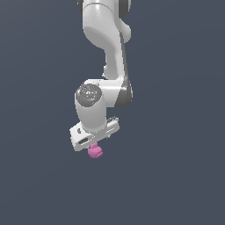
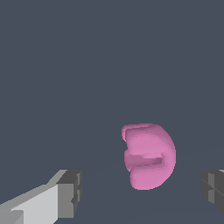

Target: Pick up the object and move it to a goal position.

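The object is a small pink lumpy blob [image 1: 95, 151] with a notch. In the exterior view it shows just under my white hand, partly hidden by it. In the wrist view the pink blob [image 2: 148, 156] lies between my two grey fingertips, nearer the one at the picture's right edge [image 2: 213, 190]. My gripper [image 2: 142, 192] is open, with clear gaps on both sides of the blob. In the exterior view the gripper [image 1: 93, 148] points down over the blob and its fingers are hidden by the hand.
The white arm [image 1: 105, 57] comes down from the top of the exterior view. The plain dark grey-blue ground [image 1: 176, 176] fills the rest of both views.
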You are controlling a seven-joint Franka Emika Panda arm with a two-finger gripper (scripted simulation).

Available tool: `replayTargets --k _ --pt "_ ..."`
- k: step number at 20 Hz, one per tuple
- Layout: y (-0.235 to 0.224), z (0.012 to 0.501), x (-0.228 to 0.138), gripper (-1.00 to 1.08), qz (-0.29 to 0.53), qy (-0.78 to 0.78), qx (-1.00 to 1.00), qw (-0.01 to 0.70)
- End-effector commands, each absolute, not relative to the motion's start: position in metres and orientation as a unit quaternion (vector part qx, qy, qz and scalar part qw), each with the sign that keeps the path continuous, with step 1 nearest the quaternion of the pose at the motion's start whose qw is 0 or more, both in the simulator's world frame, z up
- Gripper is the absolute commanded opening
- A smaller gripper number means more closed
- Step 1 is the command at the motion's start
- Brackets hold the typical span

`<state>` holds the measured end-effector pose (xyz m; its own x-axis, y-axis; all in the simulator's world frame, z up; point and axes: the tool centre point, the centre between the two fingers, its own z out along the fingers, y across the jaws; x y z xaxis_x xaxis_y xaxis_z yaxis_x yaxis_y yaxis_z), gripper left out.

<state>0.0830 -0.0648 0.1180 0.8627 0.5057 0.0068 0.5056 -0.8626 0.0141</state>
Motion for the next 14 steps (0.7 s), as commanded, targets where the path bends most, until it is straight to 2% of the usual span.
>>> replayTargets --k 1,14 --pt "-0.074 0.11 0.088 1.0 0.003 0.279 0.96 0.004" --pt "-0.093 0.093 0.094 1.0 0.0 0.311 0.95 0.0"
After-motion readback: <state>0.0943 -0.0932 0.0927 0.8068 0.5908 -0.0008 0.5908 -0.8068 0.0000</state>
